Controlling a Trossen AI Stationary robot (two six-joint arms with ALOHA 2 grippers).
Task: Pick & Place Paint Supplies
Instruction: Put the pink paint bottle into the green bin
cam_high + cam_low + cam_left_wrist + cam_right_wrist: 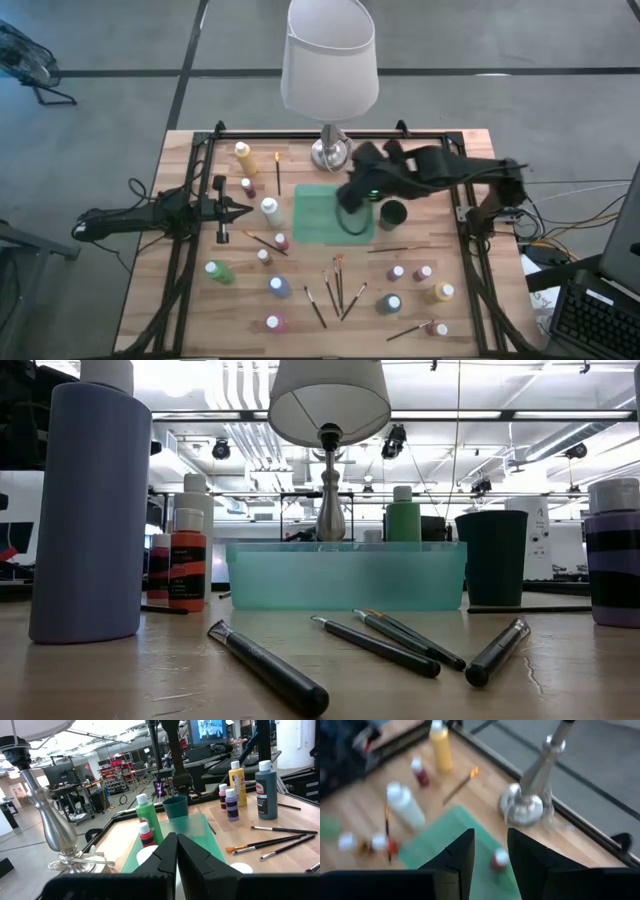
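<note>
Sixteen-odd paint bottles (279, 286) and paintbrushes (338, 281) lie scattered across the lower frame. Centre, the right gripper (352, 196), jaws part open and empty, hovers over the green tray (316, 212) holding a red bottle (499, 859), the lamp (329, 62) just above. Left gripper (238, 210) waits closed at left.

Both arms matte black, chunky segmented links. Left arm's black two-finger pincer (240, 210) tapers to a point; black cable trails off its rear. Right arm's black pincer (352, 205): flat, squared fingers, small green LED glowing nr wrist.
</note>
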